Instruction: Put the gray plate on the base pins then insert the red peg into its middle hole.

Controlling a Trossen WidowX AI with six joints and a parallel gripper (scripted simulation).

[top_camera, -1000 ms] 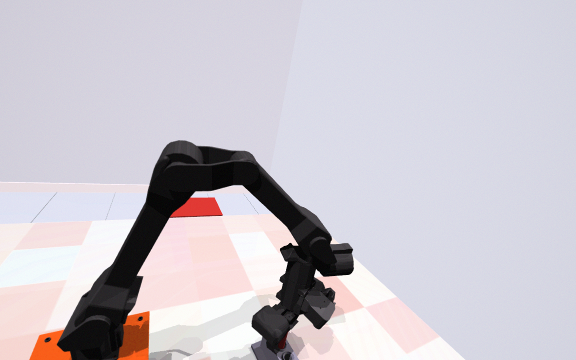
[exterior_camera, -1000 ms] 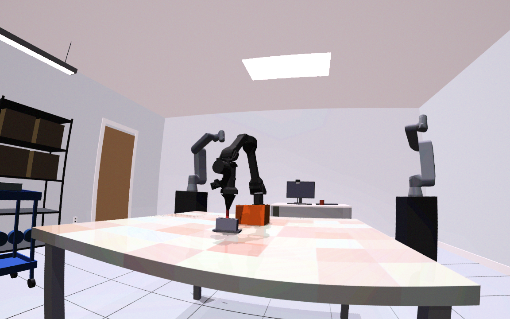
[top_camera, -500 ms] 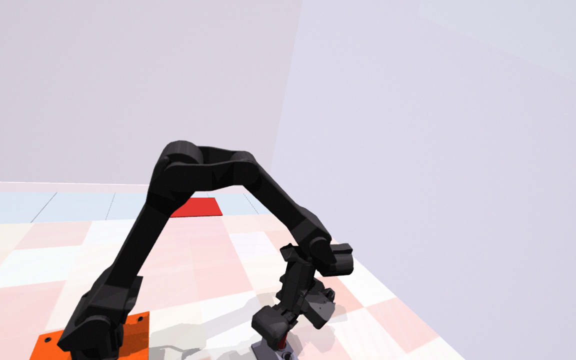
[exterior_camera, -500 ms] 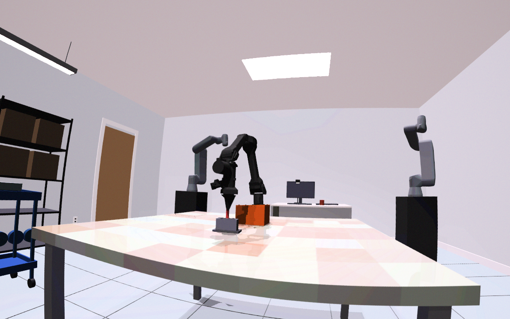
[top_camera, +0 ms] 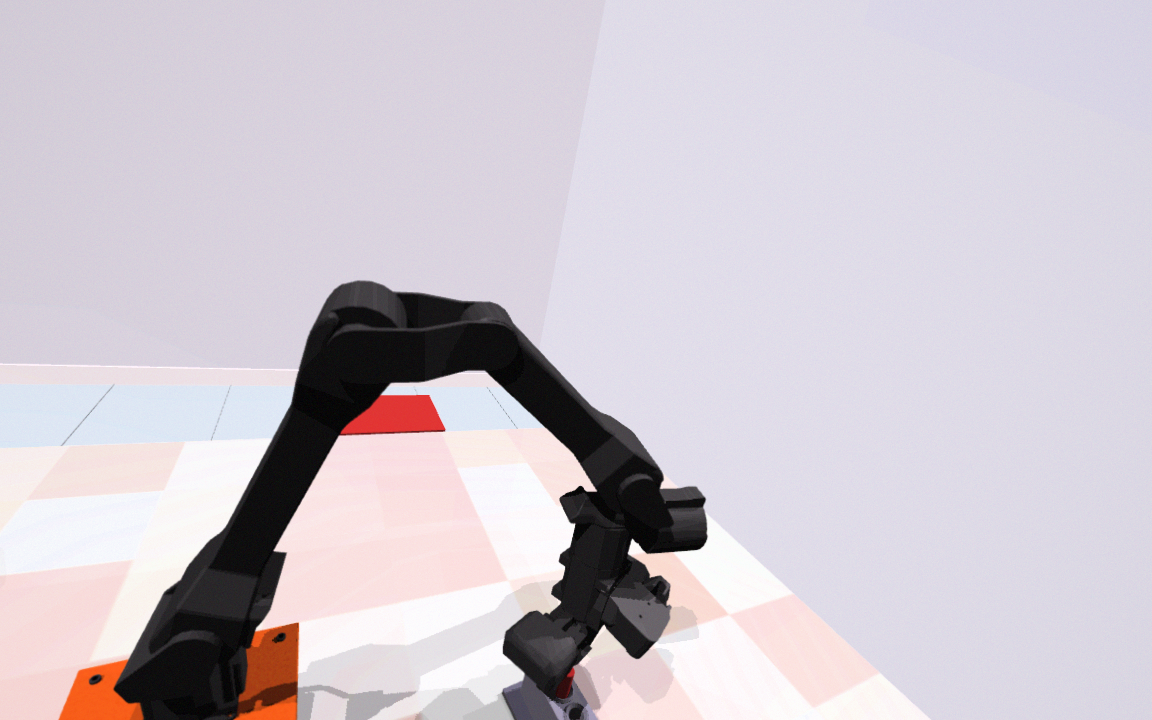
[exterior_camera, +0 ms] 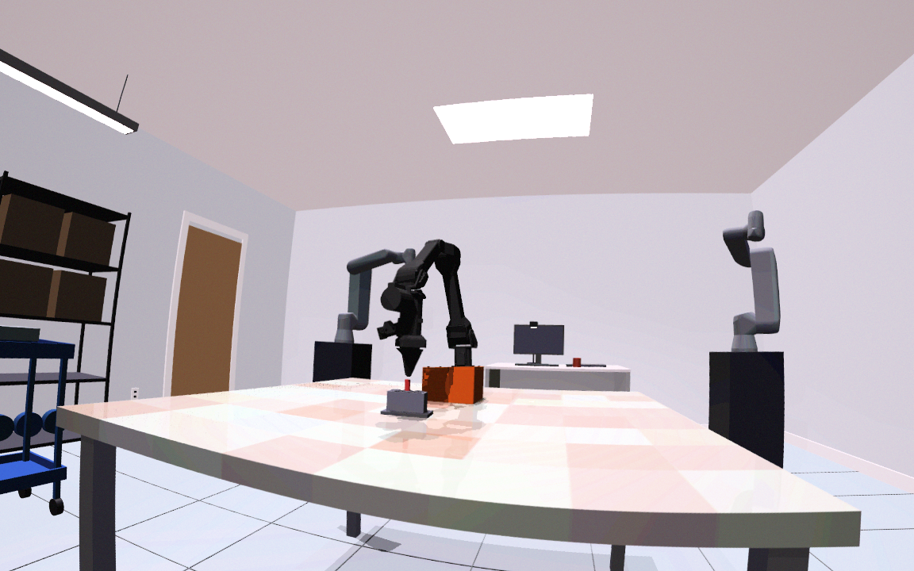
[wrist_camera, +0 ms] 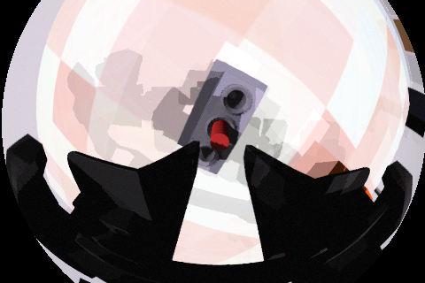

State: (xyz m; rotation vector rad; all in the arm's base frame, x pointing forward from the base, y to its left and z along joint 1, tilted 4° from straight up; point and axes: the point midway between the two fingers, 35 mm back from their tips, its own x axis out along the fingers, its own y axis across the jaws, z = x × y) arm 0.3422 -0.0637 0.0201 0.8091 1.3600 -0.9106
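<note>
The gray plate (wrist_camera: 251, 87) (top_camera: 524, 697) (exterior_camera: 406, 401) lies flat on the base (exterior_camera: 407, 414) on the table. The red peg (wrist_camera: 220, 133) (top_camera: 567, 681) (exterior_camera: 408, 385) stands upright in the plate's middle hole, its top sticking out. My gripper (wrist_camera: 222, 149) (top_camera: 561, 666) (exterior_camera: 409, 369) points straight down just above the peg. Its fingers stand apart with nothing between them, and they do not touch the peg. In the top view the plate is cut off by the bottom edge.
The arm's orange mount (top_camera: 277, 663) (exterior_camera: 454, 383) stands close behind the base. A red patch (top_camera: 401, 413) lies on the floor beyond the table. Two gray arms on black pedestals, a shelf and a blue cart stand away from the table.
</note>
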